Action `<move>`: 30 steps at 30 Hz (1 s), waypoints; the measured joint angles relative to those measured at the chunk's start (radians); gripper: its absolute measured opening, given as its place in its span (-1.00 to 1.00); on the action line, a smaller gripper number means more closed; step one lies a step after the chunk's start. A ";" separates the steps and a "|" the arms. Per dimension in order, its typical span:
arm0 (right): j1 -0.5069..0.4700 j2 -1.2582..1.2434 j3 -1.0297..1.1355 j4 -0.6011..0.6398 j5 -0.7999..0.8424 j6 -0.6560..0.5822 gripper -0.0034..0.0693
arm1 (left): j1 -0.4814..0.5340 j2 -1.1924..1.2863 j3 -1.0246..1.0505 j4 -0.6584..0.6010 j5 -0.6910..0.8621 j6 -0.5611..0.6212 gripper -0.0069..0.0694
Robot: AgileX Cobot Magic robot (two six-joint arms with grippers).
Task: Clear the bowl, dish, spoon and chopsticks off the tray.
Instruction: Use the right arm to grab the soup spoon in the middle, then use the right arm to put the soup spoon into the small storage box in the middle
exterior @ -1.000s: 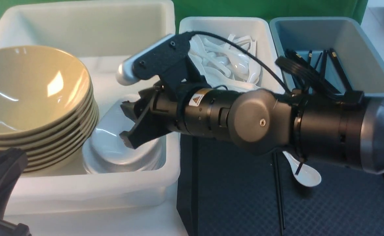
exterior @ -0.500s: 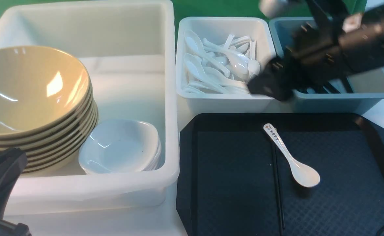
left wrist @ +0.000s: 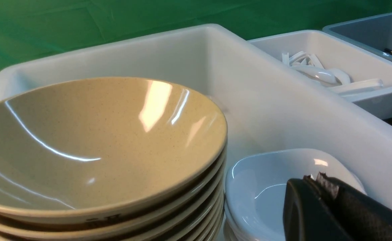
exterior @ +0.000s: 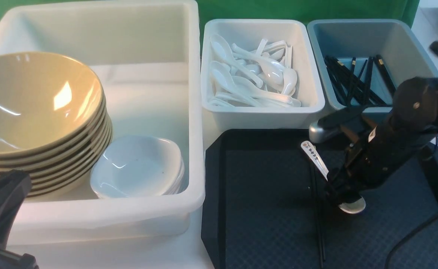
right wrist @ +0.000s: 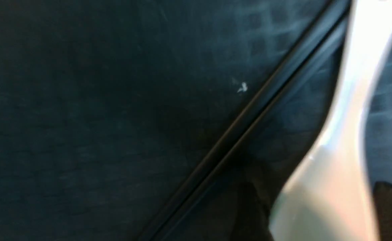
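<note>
The white spoon [exterior: 315, 155] with reddish marks on its handle lies on the black tray [exterior: 264, 224], beside the black chopsticks [exterior: 317, 224]. My right gripper [exterior: 341, 195] is down over the spoon's bowl end. In the right wrist view the gripper [right wrist: 319, 204] is open, with a dark finger on each side of the spoon [right wrist: 350, 100], and the chopsticks [right wrist: 249, 113] run alongside it. The mustard bowl [exterior: 36, 101] tops a stack in the big white tub [exterior: 189, 112], next to stacked white dishes [exterior: 136, 172]. My left gripper [left wrist: 316, 177] is shut and empty by the mustard bowls.
A white tub of plain spoons [exterior: 256, 78] and a grey tub of black chopsticks [exterior: 357, 80] stand behind the tray. The right arm's cable [exterior: 413, 233] hangs over the tray's right part. A green backdrop runs behind the tubs.
My right arm left the big white tub, swung right past the small tubs and came down onto the tray over the spoon. The left arm has not moved.
</note>
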 joint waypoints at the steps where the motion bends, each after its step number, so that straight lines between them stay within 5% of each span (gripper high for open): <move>1: 0.000 0.015 0.000 -0.007 0.004 -0.002 0.33 | 0.000 0.000 0.004 0.000 -0.006 0.000 -0.85; 8: -0.004 0.000 -0.005 -0.007 0.051 0.000 -0.47 | 0.000 0.000 0.013 0.000 -0.039 0.000 -0.85; 18: -0.004 -0.295 -0.024 0.014 0.051 -0.007 -0.45 | 0.000 0.000 0.013 -0.003 -0.057 0.000 -0.85; 25: 0.066 -0.282 -0.171 0.155 -0.623 -0.122 -0.45 | 0.000 0.000 0.013 -0.010 -0.057 0.000 -0.85; 30: 0.072 -0.082 -0.318 0.165 -0.759 -0.131 -0.42 | 0.000 0.000 0.013 -0.010 -0.054 0.000 -0.85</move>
